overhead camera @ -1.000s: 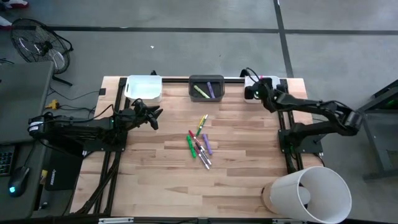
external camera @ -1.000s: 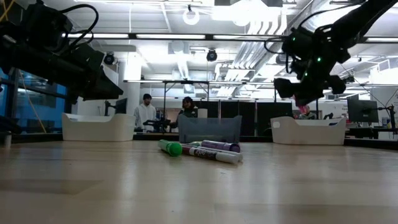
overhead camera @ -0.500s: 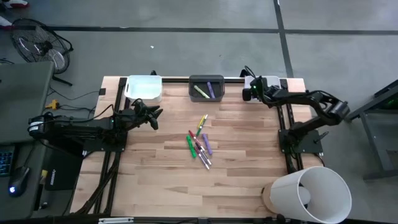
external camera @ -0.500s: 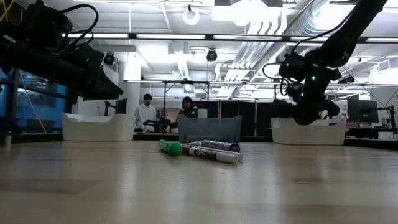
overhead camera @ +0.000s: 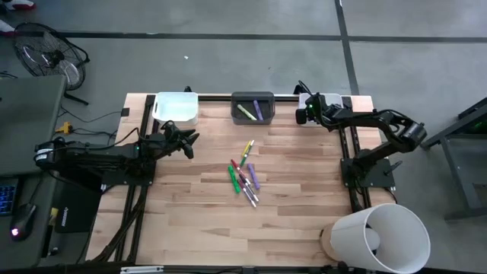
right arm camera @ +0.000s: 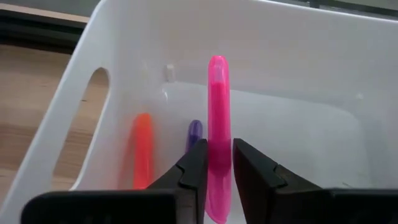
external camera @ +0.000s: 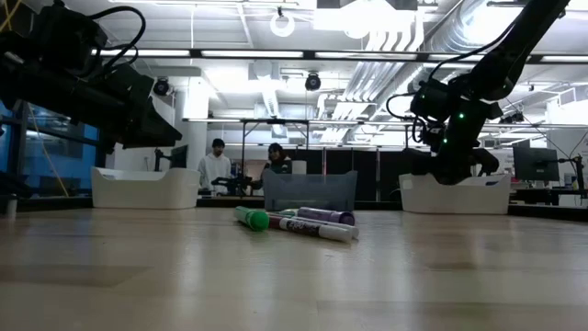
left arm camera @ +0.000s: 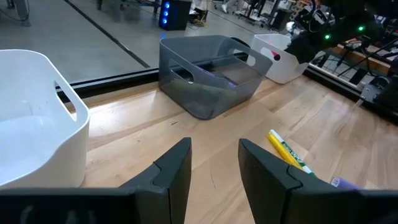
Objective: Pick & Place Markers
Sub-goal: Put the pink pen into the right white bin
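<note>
Right gripper: the right gripper [right arm camera: 214,180] hangs inside the white bin [overhead camera: 332,101] at the table's far right corner, its two dark fingers [right arm camera: 189,171] set narrowly on either side of a pink marker [right arm camera: 217,118]; whether they press it cannot be told.
Pink marker: it stands between those fingers, pointing into the bin, above an orange marker [right arm camera: 142,149] and a purple marker [right arm camera: 194,134] lying on the bin's floor.
Right arm: seen from above, it reaches from the table's right edge toward the far corner, the gripper [overhead camera: 308,113] over the bin's near left side; from table height it [external camera: 450,170] dips at the bin's [external camera: 455,193] rim.
Left gripper: the left gripper [overhead camera: 185,141] hovers over the wood of the table [overhead camera: 198,221] near the left side, just in front of a second white bin [overhead camera: 176,106]; its fingers [left arm camera: 174,171] stand apart with nothing between them.
Loose markers: a cluster of markers [overhead camera: 244,173] in green, yellow, red and purple lies at mid-table, well apart from both grippers; from table height a green-capped marker [external camera: 250,218] and a purple-capped one [external camera: 323,215] lie side by side.
Grey bin: a grey bin [overhead camera: 253,107] at the far edge, between the two white ones, holds a yellow-green marker [overhead camera: 245,113] and a purple marker [overhead camera: 259,112].
Background: two people [external camera: 217,165] stand in the room beyond the table.
</note>
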